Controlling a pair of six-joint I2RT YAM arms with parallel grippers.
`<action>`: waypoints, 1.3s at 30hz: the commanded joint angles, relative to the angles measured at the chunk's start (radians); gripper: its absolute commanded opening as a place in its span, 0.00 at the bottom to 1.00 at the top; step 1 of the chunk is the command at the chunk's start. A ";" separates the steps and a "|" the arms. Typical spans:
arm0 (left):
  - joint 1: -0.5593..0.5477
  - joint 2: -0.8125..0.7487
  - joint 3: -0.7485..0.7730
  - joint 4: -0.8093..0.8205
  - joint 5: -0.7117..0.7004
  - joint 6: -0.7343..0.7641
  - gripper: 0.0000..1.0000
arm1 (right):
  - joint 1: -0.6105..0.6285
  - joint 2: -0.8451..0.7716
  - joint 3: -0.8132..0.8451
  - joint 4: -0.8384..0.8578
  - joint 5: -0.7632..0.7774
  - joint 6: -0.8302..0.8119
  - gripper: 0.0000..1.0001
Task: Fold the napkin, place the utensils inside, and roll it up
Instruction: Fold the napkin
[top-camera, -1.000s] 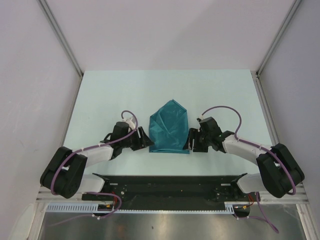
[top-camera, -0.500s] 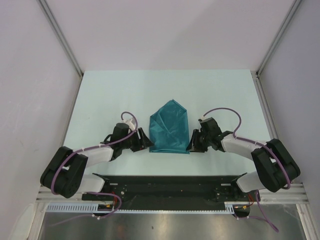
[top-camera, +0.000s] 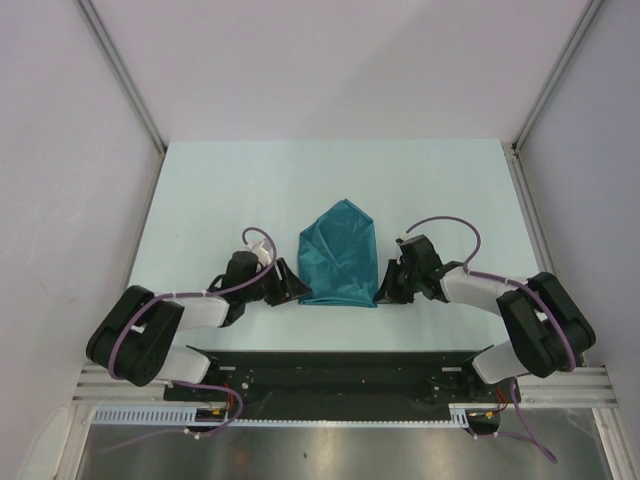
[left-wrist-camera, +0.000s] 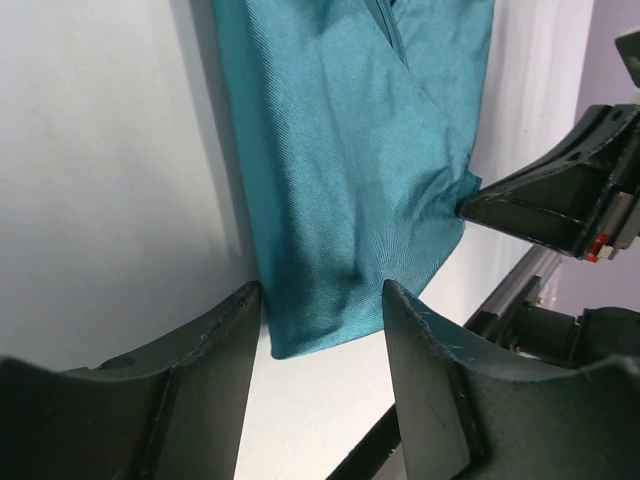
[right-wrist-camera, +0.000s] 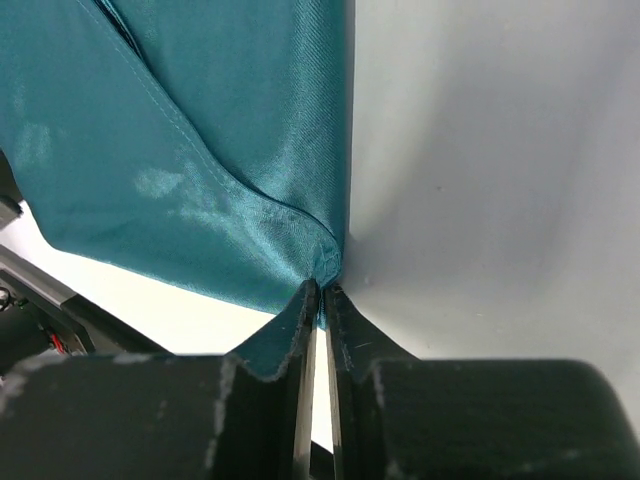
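The teal napkin (top-camera: 340, 255) lies folded on the table, pointed at its far end. My left gripper (top-camera: 293, 287) stands open at its near left corner, and in the left wrist view that corner of the napkin (left-wrist-camera: 350, 150) lies between the spread fingers of this gripper (left-wrist-camera: 322, 295). My right gripper (top-camera: 382, 288) is shut on the near right corner; the right wrist view shows the napkin (right-wrist-camera: 200, 130) bunched where the right gripper (right-wrist-camera: 322, 290) pinches it. The left wrist view also shows the right gripper (left-wrist-camera: 560, 200) at the cloth's edge. The utensils are out of view.
The pale table (top-camera: 250, 180) is flanked by grey side walls with metal posts (top-camera: 120, 70). A black rail (top-camera: 340, 375) carrying the arm bases runs along the near edge, close in front of the napkin.
My right gripper has shut on the napkin's near right corner. The left gripper has edged a little closer to the near left corner and stays open.
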 joint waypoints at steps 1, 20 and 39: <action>-0.032 0.034 -0.051 0.063 0.033 -0.055 0.57 | -0.002 0.035 -0.001 -0.004 0.028 0.000 0.11; -0.047 0.126 -0.027 0.099 -0.006 -0.076 0.33 | -0.003 0.041 0.010 -0.002 0.043 -0.008 0.11; -0.008 0.095 0.145 -0.180 0.083 -0.033 0.00 | 0.197 -0.289 0.146 -0.102 0.356 -0.328 0.77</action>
